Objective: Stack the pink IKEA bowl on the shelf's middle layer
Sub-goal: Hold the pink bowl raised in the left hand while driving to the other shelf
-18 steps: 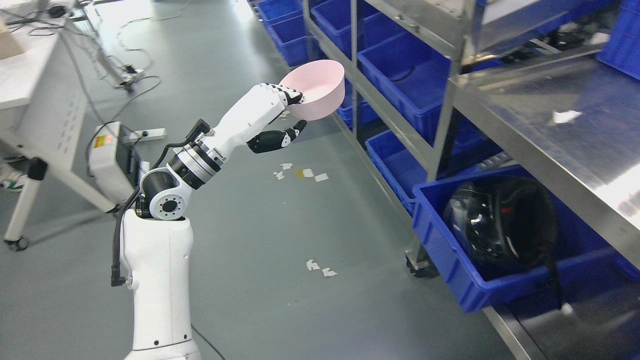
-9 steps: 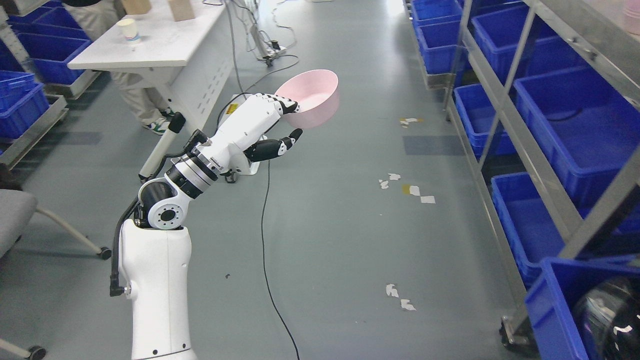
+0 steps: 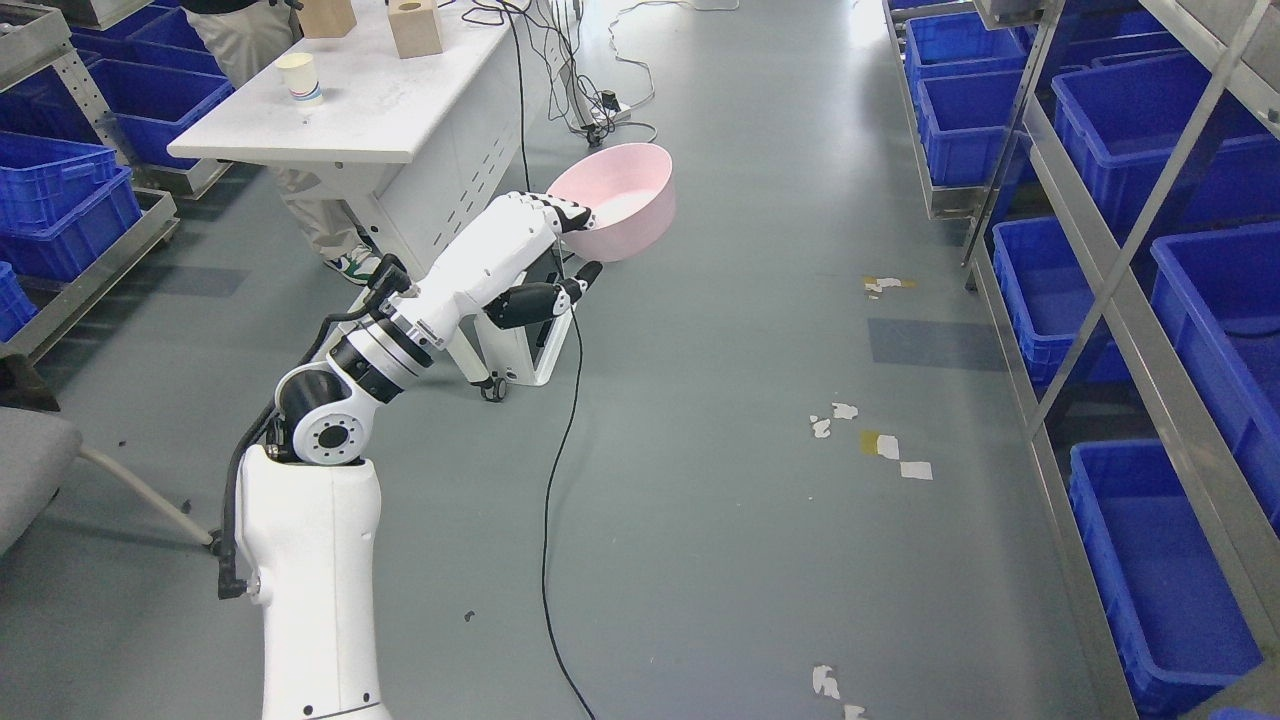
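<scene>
Pink bowl (image 3: 618, 200) is up in the air over the floor, left hand (image 3: 540, 240) pinching its near rim, carried tilted and well clear of the shelf (image 3: 1130, 330) on the right.

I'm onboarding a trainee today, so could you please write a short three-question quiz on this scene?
1. True or false: the left hand grips the pink bowl by its rim.
2. Where is the paper cup? A) on the white table B) on the floor C) in a blue bin
3. Fill in: the black cable lies on the ____.

Key: 1 true; 2 A; 3 floor.
</scene>
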`<state>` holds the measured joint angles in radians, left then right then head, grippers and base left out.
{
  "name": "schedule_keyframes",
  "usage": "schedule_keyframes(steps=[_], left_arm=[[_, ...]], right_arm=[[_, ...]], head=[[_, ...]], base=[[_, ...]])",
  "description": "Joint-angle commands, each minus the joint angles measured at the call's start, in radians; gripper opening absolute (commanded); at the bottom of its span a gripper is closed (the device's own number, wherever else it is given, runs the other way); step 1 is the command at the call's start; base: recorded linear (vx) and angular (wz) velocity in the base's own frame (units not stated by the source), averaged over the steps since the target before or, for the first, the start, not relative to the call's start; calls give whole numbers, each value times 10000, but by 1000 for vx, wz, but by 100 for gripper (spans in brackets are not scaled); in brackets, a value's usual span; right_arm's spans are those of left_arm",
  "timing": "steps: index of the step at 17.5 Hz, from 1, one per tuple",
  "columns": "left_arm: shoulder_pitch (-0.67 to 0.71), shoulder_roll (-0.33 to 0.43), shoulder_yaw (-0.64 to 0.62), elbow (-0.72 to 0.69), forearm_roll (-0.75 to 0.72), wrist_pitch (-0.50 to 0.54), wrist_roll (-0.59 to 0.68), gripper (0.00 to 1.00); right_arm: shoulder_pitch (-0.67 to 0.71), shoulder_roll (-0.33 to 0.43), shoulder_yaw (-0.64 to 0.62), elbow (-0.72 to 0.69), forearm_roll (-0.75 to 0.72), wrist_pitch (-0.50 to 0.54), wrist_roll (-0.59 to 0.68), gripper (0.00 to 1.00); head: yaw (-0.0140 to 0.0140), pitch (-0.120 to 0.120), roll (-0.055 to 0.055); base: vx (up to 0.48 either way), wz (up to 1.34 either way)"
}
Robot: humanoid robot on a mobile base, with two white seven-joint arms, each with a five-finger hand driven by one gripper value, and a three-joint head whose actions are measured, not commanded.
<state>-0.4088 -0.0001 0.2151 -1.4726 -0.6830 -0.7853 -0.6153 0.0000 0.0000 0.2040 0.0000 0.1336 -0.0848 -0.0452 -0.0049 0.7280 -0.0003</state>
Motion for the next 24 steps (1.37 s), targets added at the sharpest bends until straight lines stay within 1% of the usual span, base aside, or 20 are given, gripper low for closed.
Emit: schedule_keyframes(steps=[1,11,18,24], left_arm=[[53,175,-264,0,35,-1,2,4],[23,175,-295,46,35,-1,2,3],[23,175,-295,46,50,-1,2,3],[23,175,-525,46,50,-1,2,3]], right_arm=[[154,-175,0,-175,-2,5,-8,100],[154,-175,0,-175,-2,5,-8,100],[154,-175,0,-175,-2,5,-8,100],[154,-175,0,-175,-2,5,-8,100]], head=[[0,0,0],[-1,2,0],[-1,2,0],[-2,2,0]], base=[[338,16],[365,-15],[423,59],[397,83]])
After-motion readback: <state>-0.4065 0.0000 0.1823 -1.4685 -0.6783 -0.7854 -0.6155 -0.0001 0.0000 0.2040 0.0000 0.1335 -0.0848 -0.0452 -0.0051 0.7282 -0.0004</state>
